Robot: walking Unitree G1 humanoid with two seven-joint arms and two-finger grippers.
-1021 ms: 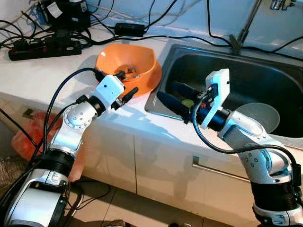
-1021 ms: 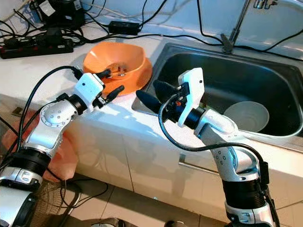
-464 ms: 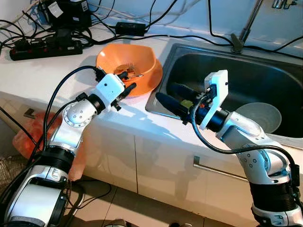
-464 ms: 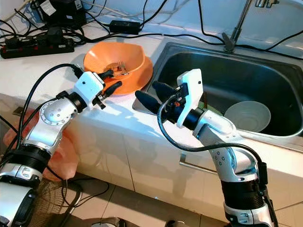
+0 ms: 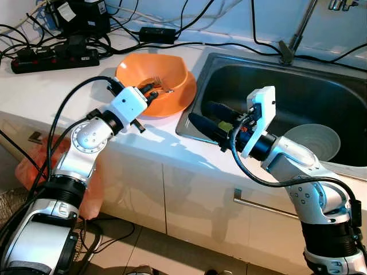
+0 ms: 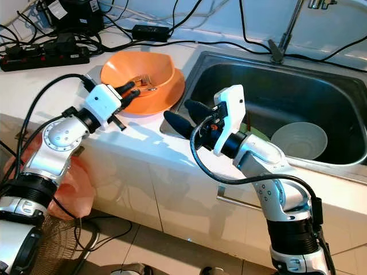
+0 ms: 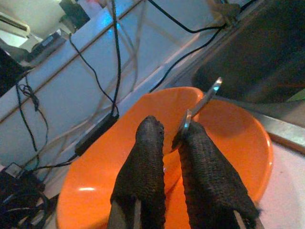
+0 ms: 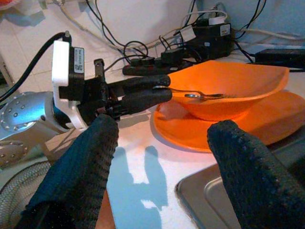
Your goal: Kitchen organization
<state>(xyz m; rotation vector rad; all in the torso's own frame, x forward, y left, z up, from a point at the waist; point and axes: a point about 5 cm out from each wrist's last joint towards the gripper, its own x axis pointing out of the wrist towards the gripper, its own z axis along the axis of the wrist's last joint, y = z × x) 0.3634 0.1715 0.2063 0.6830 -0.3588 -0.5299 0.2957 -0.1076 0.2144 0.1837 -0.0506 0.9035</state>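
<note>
Over the orange bowl on the counter, the left gripper is pinching a metal fork. Beside the sink, the right gripper is hovering with fingers spread.

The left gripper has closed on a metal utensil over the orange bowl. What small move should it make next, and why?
Probably a short lift straight up. The left gripper is shut on the metal utensil, whose far end sits just above the inside of the orange bowl. Rising first should clear the rim before carrying it toward the sink, where the open right gripper hovers.
</note>
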